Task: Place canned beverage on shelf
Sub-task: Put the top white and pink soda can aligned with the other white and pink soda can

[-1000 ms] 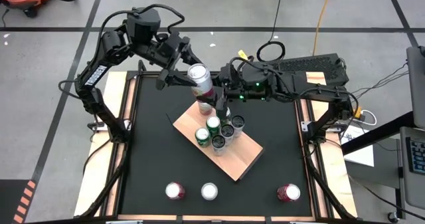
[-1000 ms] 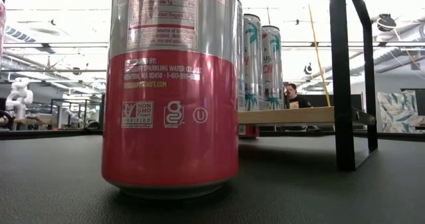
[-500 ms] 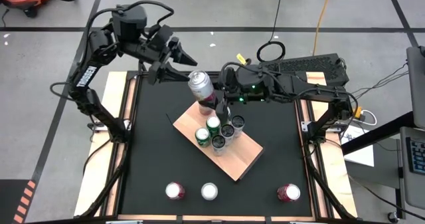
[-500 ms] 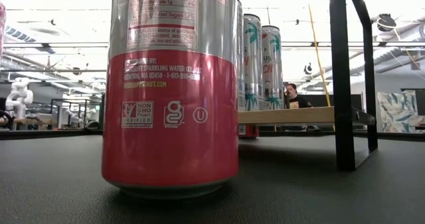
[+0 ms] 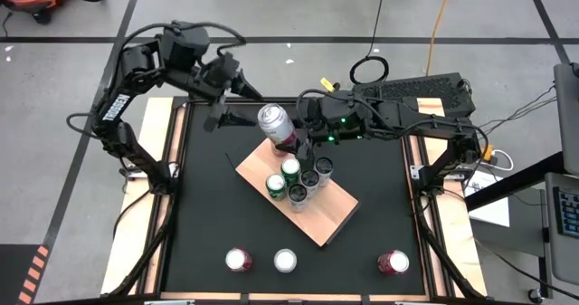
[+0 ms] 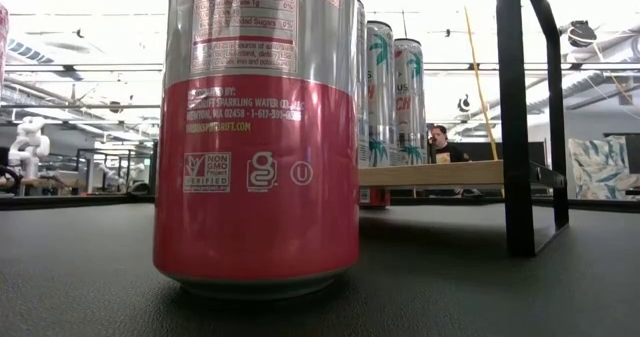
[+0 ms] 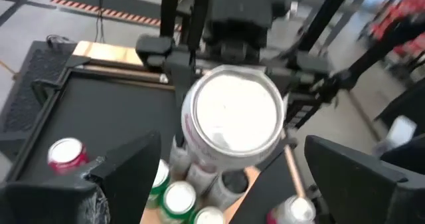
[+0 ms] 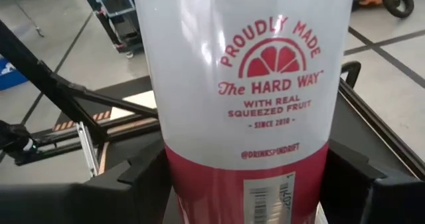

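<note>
Our right pincer (image 5: 291,140) pinches the silver-and-red can (image 5: 274,122) by its lower part, holding it upright over the far end of the shelf (image 5: 327,216). Just beyond that pincer, toward the near side of the surface (image 5: 204,205), several cans (image 5: 297,180) stand clustered on the shelf. Our left pincer (image 5: 242,106) hangs spread wide beside the held can, not touching it.

Left gripper (image 7: 226,177) fingers spread wide. Silver-topped can (image 7: 232,117) sits ahead, centred between the jaws, untouched; the other gripper (image 7: 229,51) clamps it.
</note>
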Controlling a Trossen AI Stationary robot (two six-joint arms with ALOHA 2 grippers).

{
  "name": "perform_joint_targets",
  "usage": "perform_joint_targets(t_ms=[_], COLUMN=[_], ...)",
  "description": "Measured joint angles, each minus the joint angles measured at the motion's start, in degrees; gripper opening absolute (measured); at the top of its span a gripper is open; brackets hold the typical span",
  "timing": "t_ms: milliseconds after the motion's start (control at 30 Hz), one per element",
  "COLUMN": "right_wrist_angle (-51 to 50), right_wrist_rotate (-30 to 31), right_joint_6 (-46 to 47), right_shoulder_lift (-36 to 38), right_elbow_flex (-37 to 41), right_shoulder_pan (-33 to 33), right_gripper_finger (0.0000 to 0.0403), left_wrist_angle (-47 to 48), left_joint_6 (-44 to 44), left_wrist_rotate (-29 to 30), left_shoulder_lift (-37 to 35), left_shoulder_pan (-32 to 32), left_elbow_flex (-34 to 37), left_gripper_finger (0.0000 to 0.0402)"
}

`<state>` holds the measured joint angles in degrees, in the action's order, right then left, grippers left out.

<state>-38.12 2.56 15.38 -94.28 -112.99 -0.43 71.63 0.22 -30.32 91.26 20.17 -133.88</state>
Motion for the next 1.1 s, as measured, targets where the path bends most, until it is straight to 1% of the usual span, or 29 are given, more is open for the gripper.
perform_joint_targets(t_ms=[100,200,300,367,800,900,1033,1100], right_wrist_angle=[-0.94,-1.71,-1.82,-2.13,-5.77,-6.48,-7.81,-8.09], right_wrist_rotate=[-1.35,-1.48,-1.87,-2.77,-2.95,-4.43,-4.86,-6.40], right_joint_6=[0.19,0.42,0.43,0.43,0.86,1.51,1.75,1.79], right_shoulder_lift=[0.02,0.02,0.02,0.02,-0.22,-0.22,-0.22,-0.25], right_elbow_flex=[0.00,0.00,-0.04,-0.07,-0.09,-0.09,-0.09,-0.09], right_shoulder_pan=[0.00,0.00,0.00,-0.04,0.00,-0.02,0.02,0.00], right_gripper_finger=[0.0269,0.0269,0.0269,0.0269,0.0269,0.0269,0.0270,0.0270], left_wrist_angle=[1.61,1.79,2.13,2.06,2.14,2.40,2.48,2.79], left_joint_6=[1.67,1.85,2.39,2.94,3.25,3.27,3.53,3.78], left_wrist_rotate=[1.87,4.61,5.98,6.04,6.48,6.26,4.84,4.77], left_shoulder_lift=[0.18,0.60,1.16,1.85,5.43,5.94,6.81,7.31], left_shoulder_pan=[-1.10,-2.20,-3.08,-3.79,-7.24,-7.57,-8.23,-8.65], left_elbow_flex=[0.02,-0.03,0.08,0.07,0.04,0.04,0.02,0.04], left_gripper_finger=[0.0370,0.0370,0.0370,0.0370,0.0370,0.0370,0.0370,0.0370])
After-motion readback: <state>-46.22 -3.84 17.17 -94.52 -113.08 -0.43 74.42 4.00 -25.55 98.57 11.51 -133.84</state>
